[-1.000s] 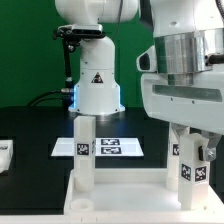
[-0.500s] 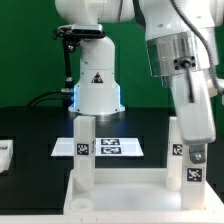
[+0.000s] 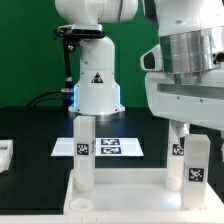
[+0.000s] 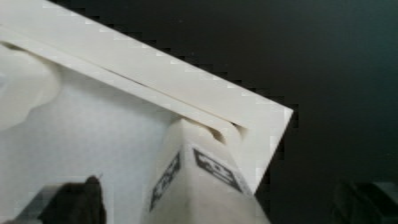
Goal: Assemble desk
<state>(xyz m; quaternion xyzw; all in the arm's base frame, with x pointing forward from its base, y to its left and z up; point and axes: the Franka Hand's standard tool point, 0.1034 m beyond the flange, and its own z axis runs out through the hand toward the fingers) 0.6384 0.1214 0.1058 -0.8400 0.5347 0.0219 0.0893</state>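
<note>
White rimmed plastic desk tabletop sits front-center with square legs standing in its sockets (fingers spread, gripper holds nothing), so I'd lift straight up, no bumping.

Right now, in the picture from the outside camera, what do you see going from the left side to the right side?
A white part at the exterior view's left edge → the standing desk leg → the marker board behind it → the tagged leg under the robot's wrist.
</note>
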